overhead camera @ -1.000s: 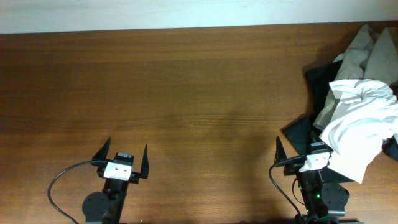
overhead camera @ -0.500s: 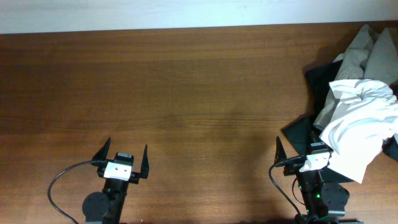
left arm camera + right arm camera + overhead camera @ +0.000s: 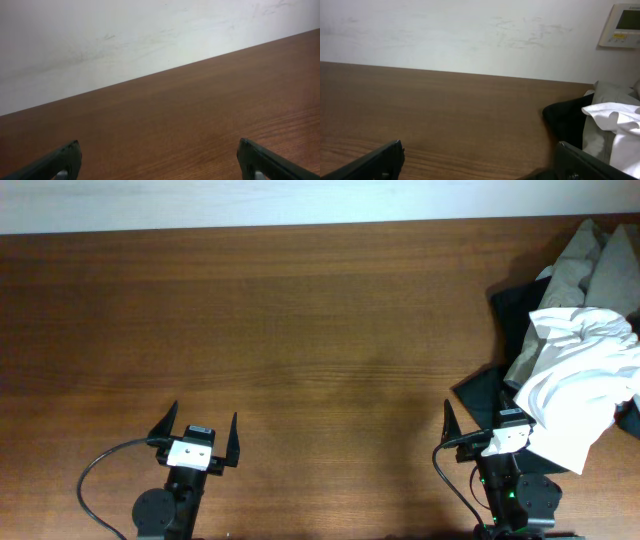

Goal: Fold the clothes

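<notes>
Near edge: left gripper (image 3: 205, 418) and right gripper (image 3: 476, 420), fingers spread wide, holding nothing. Just beyond, at right - crumpled white cotton T-shirt (image 3: 575, 385) on brown wooden table (image 3: 300, 310), atop black garment (image 3: 515, 305); beige-grey garment (image 3: 590, 265) farthest.

One T-shirt (image 3: 580, 380), two other garments (image 3: 590, 265) (image 3: 510, 310)

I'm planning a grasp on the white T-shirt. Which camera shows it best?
Overhead: the white T-shirt shows nearly whole, crumpled atop a black garment. The right wrist view catches only an edge of it; the left wrist view shows none.
</notes>
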Available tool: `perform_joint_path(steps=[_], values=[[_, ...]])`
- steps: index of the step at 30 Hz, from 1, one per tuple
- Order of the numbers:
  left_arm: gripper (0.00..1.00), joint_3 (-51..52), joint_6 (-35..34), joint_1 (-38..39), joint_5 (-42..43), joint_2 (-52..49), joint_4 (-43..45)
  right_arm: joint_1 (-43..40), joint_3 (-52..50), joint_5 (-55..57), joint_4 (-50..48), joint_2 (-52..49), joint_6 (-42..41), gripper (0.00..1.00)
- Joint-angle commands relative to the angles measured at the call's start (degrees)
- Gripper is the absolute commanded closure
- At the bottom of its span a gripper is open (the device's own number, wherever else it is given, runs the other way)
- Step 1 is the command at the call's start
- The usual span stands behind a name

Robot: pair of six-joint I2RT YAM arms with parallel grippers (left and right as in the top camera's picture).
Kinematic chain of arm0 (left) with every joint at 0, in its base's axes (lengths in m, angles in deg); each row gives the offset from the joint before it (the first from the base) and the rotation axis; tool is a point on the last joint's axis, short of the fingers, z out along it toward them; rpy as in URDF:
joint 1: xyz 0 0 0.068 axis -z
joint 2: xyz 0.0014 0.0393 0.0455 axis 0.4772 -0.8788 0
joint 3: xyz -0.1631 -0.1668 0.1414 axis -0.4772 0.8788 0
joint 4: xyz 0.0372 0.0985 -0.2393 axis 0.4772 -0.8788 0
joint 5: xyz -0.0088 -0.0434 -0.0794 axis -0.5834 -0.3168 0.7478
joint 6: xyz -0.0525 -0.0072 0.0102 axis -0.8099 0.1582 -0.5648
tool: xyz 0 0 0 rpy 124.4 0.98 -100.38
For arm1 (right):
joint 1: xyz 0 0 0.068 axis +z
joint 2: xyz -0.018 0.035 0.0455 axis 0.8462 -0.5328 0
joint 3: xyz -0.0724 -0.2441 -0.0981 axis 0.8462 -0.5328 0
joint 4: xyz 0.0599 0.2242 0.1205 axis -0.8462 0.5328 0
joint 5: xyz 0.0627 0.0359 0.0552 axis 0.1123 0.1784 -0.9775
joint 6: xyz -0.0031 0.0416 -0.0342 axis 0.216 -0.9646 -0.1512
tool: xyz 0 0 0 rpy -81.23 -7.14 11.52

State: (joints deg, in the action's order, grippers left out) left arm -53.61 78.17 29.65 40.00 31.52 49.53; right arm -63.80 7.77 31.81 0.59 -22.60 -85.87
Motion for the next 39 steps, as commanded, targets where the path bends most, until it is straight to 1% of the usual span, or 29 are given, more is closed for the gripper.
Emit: perform_joint_path(steps=[1, 3, 5, 6, 7, 8, 10, 12, 13, 14, 15, 17, 18, 19, 20, 22, 23, 25, 29, 31, 32, 35, 37, 39], values=[[0.01, 0.09, 0.28, -0.15, -0.81, 0.09, -0.44, 0.0, -0.42, -1.14, 0.07, 0.44, -0.24, 0.01], [0.01, 0.09, 0.28, -0.15, -0.66, 0.09, 0.04, 0.0, -0.42, -1.16, -0.13, 0.44, -0.28, 0.01], [0.01, 0.07, 0.17, -0.15, -0.48, 0.09, 0.42, -0.02, -0.39, 0.98, 0.11, 0.39, -3.63, 0.01], [0.01, 0.07, -1.55, -0.15, -0.2, 0.09, 1.31, -0.02, -0.35, 2.6, 0.35, 0.39, -5.7, 0.01], [0.01, -0.15, -5.73, -0.2, -0.17, 0.09, 1.66, -0.02, 1.14, 5.84, 2.05, 0.28, -10.4, 0.01], [0.01, -0.61, -8.26, -0.2, -0.17, 0.07, 0.92, -0.02, 2.67, 7.3, 2.75, -0.5, -11.32, 0.01], [0.01, -2.34, -8.55, -0.2, -0.2, -0.66, -0.81, -0.07, 7.23, 9.49, 6.08, -4.68, -11.98, 0.01], [0.01, -7.8, -8.52, -0.2, -0.24, -5.03, -5.79, -0.07, 15.72, 10.14, 10.27, -15.56, -11.93, 0.01], [0.01, -11.78, -8.52, -0.2, -0.66, -10.16, -7.48, -0.07, 22.84, 10.14, 14.01, -25.51, -11.89, 0.01], [0.01, -14.71, -8.52, -0.2, -0.61, -14.25, -8.79, -0.07, 27.28, 10.36, 17.05, -31.17, -11.89, 0.02], [0.01, -18.38, -8.44, -0.2, -0.66, -19.21, -10.95, -0.07, 36.7, 11.45, 24.74, -42.21, -11.87, 0.01], [0.01, -27.47, -7.58, -0.2, -0.63, -32.24, -15.89, -0.07, 49.13, 11.78, 34.62, -55.54, -11.85, 0.01], [0.01, -34.21, -7.58, -0.2, -0.59, -41.35, -19.91, -0.07, 55.87, 11.76, 39.34, -63.49, -11.89, 0.01], [0.01, -39.76, -7.58, -0.2, -0.5, -48.46, -23.54, -0.07, 61.09, 13.22, 44.72, -70.38, -11.67, 0.01], [0.01, -44.57, -7.58, -0.2, -0.33, -54.49, -26.97, -0.09, 63.21, 16.63, 47.54, -74.9, -12.17, 0.01], [0.01, -48.0, -7.69, -0.2, 1.64, -60.59, -28.7, -1.36, 63.3, 21.92, 49.81, -78.29, -17.51, 0.01], [0.01, -48.04, -7.69, -0.2, 1.99, -61.99, -28.7, -3.37, 63.3, 23.54, 51.23, -79.23, -19.96, 0.01], [0.01, -48.04, -7.69, -0.2, 1.97, -62.4, -28.61, -8.02, 63.28, 23.17, 51.63, -79.3, -20.06, 0.01], [0.01, -48.04, -7.69, -0.2, 1.97, -62.4, -28.26, -12.2, 63.17, 22.34, 49.94, -79.36, -19.67, 0.01], [0.01, -48.04, -7.69, -0.2, 1.97, -62.4, -28.26, -14.32, 63.06, 23.76, 48.37, -80.41, -20.44, 0.16], [0.01, -48.04, -7.69, -0.2, 1.97, -62.4, -28.26, -14.71, 63.01, 23.37, 46.95, -81.79, -20.94, 0.19], [0.01, -48.04, -7.69, -0.2, 1.97, -62.4, -28.24, -14.71, 63.01, 23.39, 44.83, -87.69, -20.96, 0.39], [0.01, -48.04, -7.69, -0.2, 1.97, -62.4, -28.24, -14.73, 63.01, 23.56, 42.36, -92.17, -20.96, 0.6], [0.01, -48.04, -7.69, -0.2, 1.97, -62.4, -28.24, -14.71, 63.01, 23.61, 40.79, -93.48, -20.94, 0.8]])
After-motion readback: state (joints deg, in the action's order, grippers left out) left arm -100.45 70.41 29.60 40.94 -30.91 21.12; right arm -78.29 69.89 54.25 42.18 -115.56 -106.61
